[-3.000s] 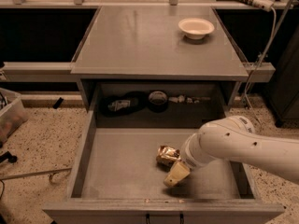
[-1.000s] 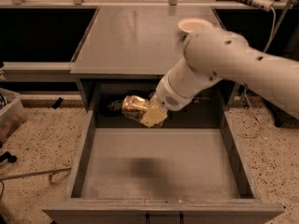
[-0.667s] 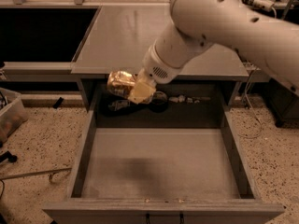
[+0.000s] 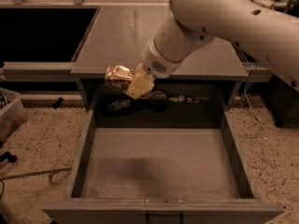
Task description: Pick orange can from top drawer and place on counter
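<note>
The orange can [image 4: 117,77], shiny gold-orange and dented, is held in my gripper [image 4: 128,82], which is shut on it. The can hangs in the air at the front edge of the counter [image 4: 121,36], above the back left of the open top drawer [image 4: 159,164]. The drawer's grey floor is bare. Its dark handle shows at the bottom front [image 4: 163,217]. My large white arm [image 4: 224,17] reaches in from the upper right and hides the right part of the counter.
Dark objects and cables [image 4: 154,101] lie in the recess behind the drawer under the counter. A plastic bin [image 4: 9,113] stands on the speckled floor at the left. A cable [image 4: 250,106] hangs at the right of the counter.
The gripper has lifted the can out of the drawer and carried it up and to the left, to the level of the counter's front edge. The arm now covers the white bowl.
</note>
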{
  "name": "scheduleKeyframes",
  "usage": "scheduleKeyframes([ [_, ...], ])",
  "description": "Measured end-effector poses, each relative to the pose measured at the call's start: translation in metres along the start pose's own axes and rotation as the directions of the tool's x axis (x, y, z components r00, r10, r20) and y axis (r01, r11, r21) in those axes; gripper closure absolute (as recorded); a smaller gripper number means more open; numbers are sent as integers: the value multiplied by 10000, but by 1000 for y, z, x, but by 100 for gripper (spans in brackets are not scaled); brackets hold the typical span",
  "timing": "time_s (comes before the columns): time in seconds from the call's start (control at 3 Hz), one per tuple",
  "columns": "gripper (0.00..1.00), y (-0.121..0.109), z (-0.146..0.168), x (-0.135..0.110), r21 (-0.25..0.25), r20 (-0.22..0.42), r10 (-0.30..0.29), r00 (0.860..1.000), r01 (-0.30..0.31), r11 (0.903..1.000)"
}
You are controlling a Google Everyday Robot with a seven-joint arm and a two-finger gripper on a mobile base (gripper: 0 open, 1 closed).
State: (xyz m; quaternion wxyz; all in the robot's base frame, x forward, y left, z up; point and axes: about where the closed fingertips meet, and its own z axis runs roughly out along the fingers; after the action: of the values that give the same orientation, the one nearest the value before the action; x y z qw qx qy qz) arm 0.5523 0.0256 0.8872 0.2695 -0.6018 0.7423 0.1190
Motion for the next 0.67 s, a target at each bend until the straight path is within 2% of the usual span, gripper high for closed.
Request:
scheduleKeyframes([
  [0.33, 100, -32, -7, -10, 500, 4, 31, 10000, -31, 9987],
  [0.67, 100, -99, -20, -28, 1655, -109, 226, 9997, -205, 9860],
])
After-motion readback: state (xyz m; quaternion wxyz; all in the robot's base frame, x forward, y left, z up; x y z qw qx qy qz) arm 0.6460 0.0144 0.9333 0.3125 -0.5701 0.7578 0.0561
